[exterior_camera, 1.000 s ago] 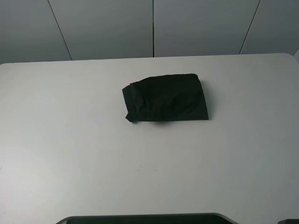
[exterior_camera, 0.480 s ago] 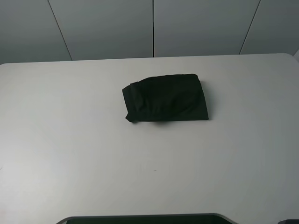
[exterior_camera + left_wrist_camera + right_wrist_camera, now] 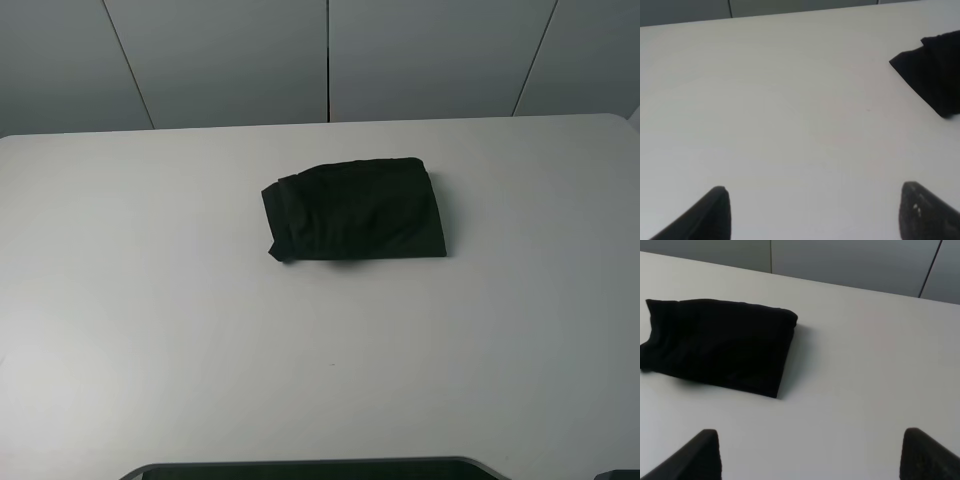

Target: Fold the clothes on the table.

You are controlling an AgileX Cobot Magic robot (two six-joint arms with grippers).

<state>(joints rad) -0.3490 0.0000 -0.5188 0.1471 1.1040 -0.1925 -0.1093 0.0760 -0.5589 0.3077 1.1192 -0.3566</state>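
**Shirt folded, both arms drawn back from the table**

The clothes, a black T-shirt, lie as a compact folded bundle on the far middle of the white table, with no print showing and one small corner poking out at the bundle's left end. Neither arm appears in the high view. The left gripper hangs over bare tabletop with its fingers spread wide and nothing between them; the bundle lies well ahead of it and off to its right. The right gripper is likewise wide apart and empty, the bundle ahead of it and to its left, well clear of both fingertips.

Judging by the tidy packet and the retracted arms, the folding looks finished or very nearly so. Any further move would call only for tucking in the stray corner on the left gripper's side, or simply holding clear.

Compared with the high view a second ago and half a second ago, nothing has changed: the bundle keeps the same outline and the same spot, and no arm has entered.
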